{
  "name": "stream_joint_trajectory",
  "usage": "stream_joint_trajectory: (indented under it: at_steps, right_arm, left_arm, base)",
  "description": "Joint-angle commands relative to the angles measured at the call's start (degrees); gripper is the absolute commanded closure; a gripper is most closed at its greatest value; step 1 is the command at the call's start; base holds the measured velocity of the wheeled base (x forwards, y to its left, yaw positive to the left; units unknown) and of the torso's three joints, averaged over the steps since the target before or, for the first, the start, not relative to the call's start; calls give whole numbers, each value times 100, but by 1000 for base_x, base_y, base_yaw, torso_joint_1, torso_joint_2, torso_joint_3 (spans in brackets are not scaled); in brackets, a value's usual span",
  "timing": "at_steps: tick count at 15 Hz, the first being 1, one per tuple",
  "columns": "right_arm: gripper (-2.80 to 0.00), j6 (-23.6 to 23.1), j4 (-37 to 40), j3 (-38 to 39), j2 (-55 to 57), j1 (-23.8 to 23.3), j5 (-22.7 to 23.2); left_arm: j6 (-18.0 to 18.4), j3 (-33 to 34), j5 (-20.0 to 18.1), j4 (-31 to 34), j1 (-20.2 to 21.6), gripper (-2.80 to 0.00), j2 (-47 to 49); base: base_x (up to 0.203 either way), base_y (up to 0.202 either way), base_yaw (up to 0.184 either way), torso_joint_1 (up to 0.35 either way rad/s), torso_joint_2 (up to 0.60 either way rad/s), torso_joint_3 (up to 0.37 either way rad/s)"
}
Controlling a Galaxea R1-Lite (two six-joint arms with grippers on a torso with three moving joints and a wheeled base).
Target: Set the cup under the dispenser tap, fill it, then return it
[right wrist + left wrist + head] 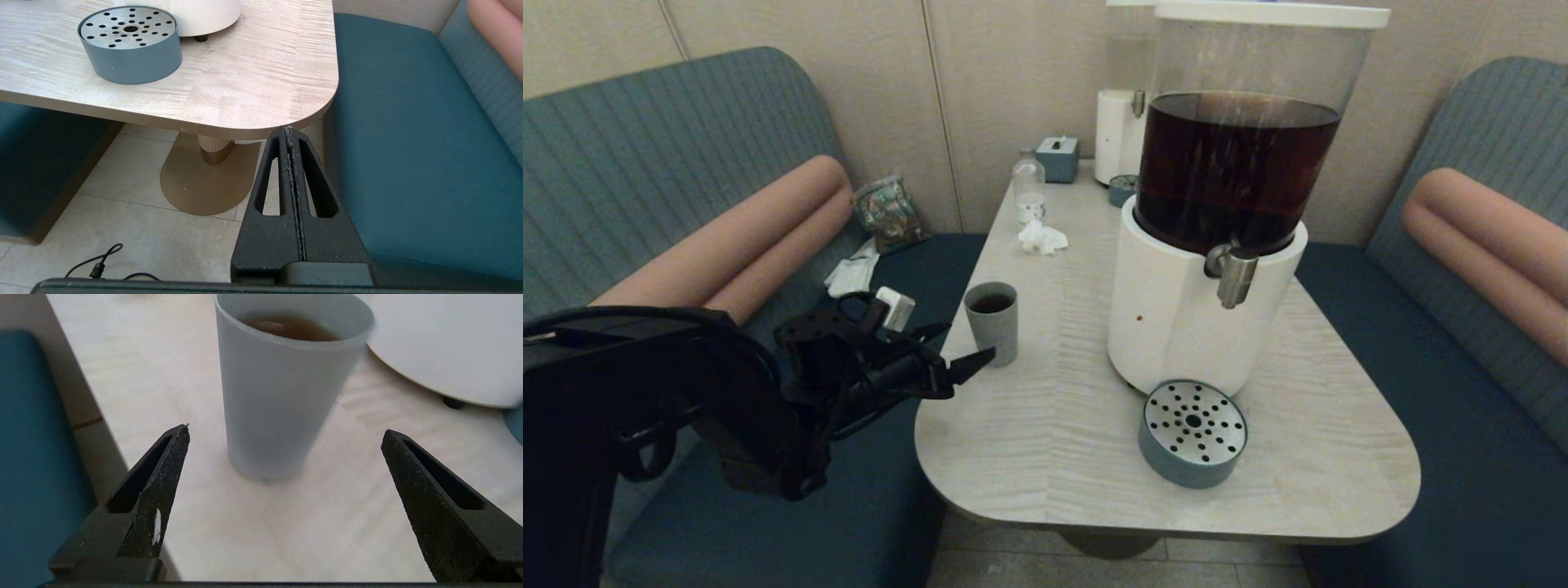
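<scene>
The grey-green cup (992,321) stands upright on the table's left side, holding dark liquid. In the left wrist view the cup (282,396) rests on the tabletop just beyond the fingertips, touching neither. My left gripper (960,351) (285,430) is open at the table's left edge, a little short of the cup. The steel dispenser tap (1235,276) juts from the white base under the dark-brown tank, well right of the cup. My right gripper (289,131) is shut and empty, parked low below the table's near right corner, out of the head view.
A round blue-grey drip tray (1192,433) (130,43) with perforated metal top sits in front of the dispenser base (1176,318). At the back stand a second pale dispenser (1119,135), a bottle (1028,188), a tissue box (1058,158) and crumpled tissue (1041,237). Teal benches flank the table.
</scene>
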Motion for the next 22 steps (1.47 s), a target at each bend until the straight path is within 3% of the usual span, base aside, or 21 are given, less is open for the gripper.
stream_joint_trajectory:
  at_steps: [1,4,9,10,12,15,17,19,22]
  right_arm:
    - [0,-6,0,0,-11,4,5]
    - [0,-6,0,0,-11,3,5]
    - [0,-6,0,0,-11,4,5]
    - [0,-6,0,0,-11,4,5]
    - [0,-6,0,0,-11,-5,5]
    - [0,-6,0,0,-11,4,5]
    - [0,-6,0,0,-11,4,5]
    - [0,-6,0,0,-11,4,5]
    - [0,-6,0,0,-11,4,5]
  left_arm:
    - [13,537,-34,-44,49,-280,-414]
    - [38,1506,-113,-42,52,-280,-1297]
    - [38,3202,-282,-40,53,-280,-3541]
    - [20,3479,-283,-38,53,0,-4004]
    - [-75,3725,-128,-31,54,0,-4750]
    - [-552,3542,1008,9,61,0,-5706]
    - [-848,3504,1528,59,166,0,-6424]
    - [-978,3654,1784,302,402,0,-7290]
    - [-1007,3809,2092,1223,591,0,-8552]
  base:
    - [0,0,0,0,0,0]
    - [0,0,0,0,0,0]
    - [0,0,0,0,0,0]
    - [0,0,0,0,0,0]
    - [0,0,0,0,0,0]
    - [0,0,0,0,0,0]
    - [0,0,0,0,0,0]
    - [0,0,0,0,0,0]
    - [0,0,0,0,0,0]
